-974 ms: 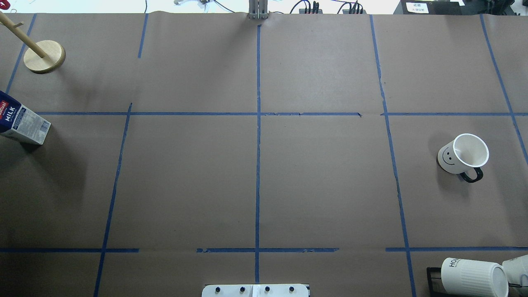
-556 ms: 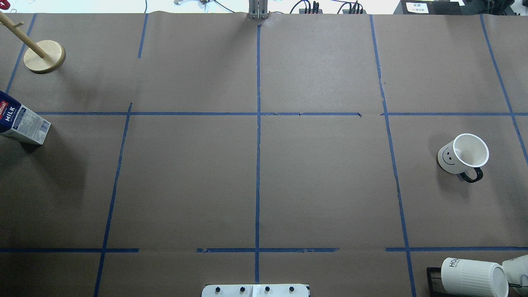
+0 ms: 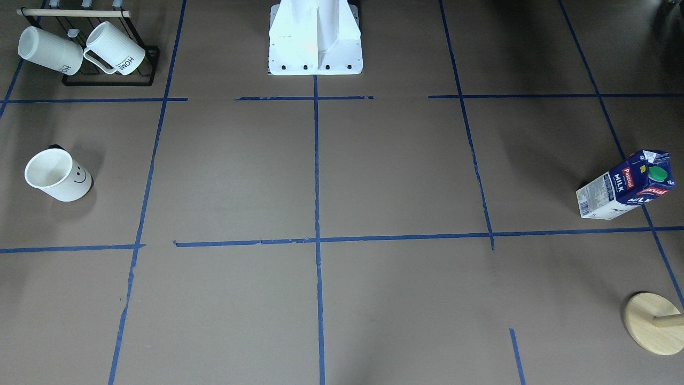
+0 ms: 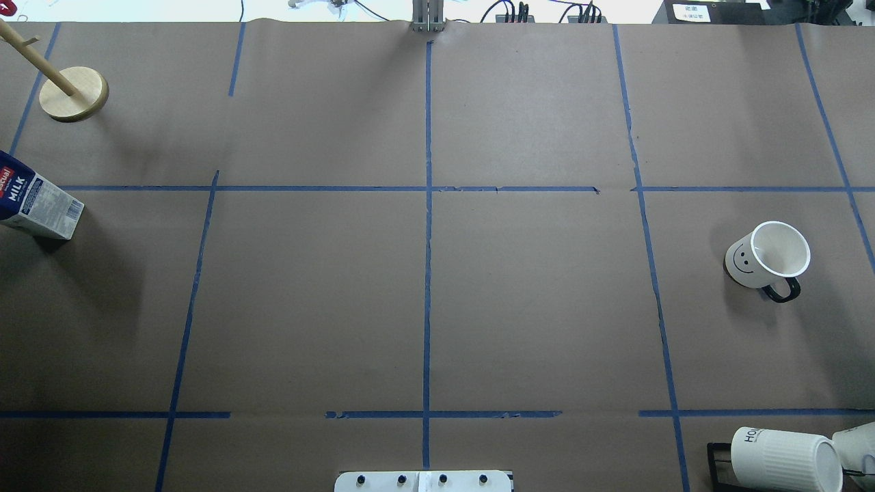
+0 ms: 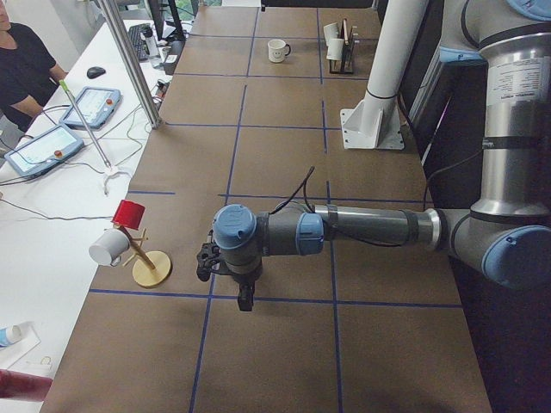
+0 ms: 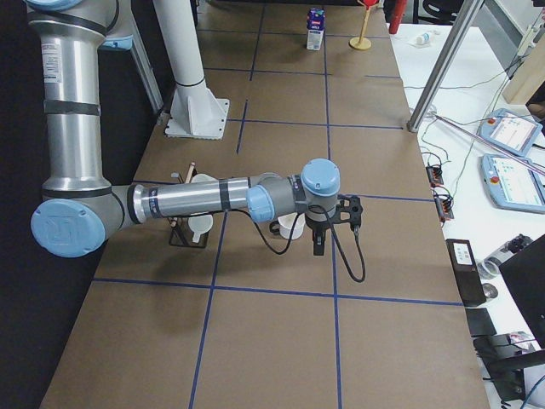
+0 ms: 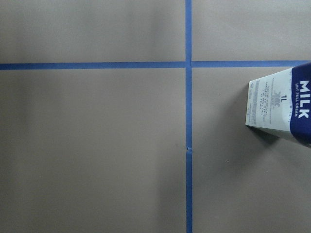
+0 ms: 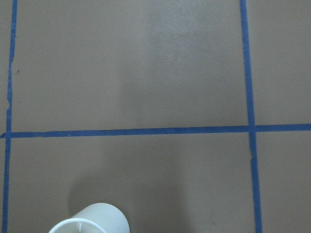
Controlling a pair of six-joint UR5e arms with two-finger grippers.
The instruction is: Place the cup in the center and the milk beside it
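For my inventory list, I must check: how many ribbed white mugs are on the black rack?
2, both on the black rack: the outer ribbed mug toward the table's end, the inner ribbed mug beside it, nearer the robot's base. None seems hidden behind them.

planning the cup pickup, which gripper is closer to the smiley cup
Right. The right gripper hangs close beside the cup; the left gripper is far off at the opposite end, over by the milk.
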